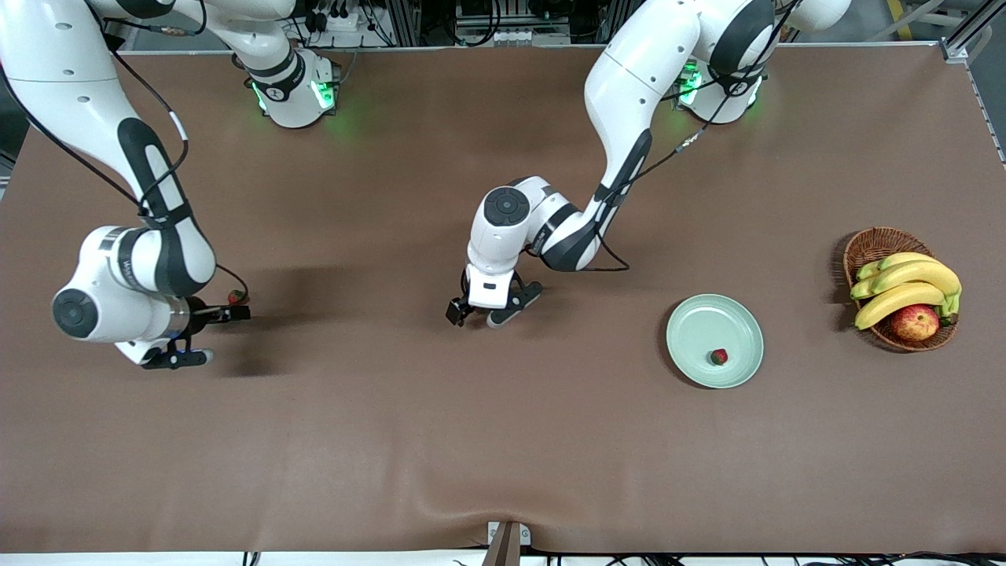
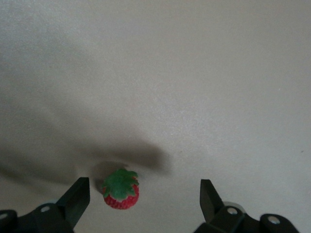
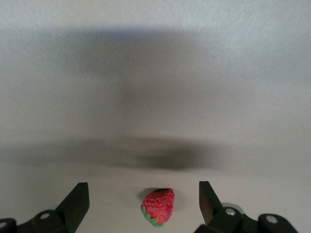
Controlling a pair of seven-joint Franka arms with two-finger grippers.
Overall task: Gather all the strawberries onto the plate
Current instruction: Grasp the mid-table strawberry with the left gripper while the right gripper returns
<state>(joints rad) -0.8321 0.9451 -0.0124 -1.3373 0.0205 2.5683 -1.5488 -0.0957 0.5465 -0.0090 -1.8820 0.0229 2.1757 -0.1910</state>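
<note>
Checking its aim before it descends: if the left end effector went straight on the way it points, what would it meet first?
Probably a strawberry on the table, lying off-centre between the left end effector's open fingers; depth is unclear.

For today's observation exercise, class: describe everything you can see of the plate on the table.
The plate is round, shallow and pale mint green, with a smooth plain surface and a slightly raised rim. It lies flat on the brown table, toward the left arm's end, beside the wicker basket of fruit but apart from it. One small red strawberry rests on it, near the edge closest to the front camera. No gripper is over it or touches it.
</note>
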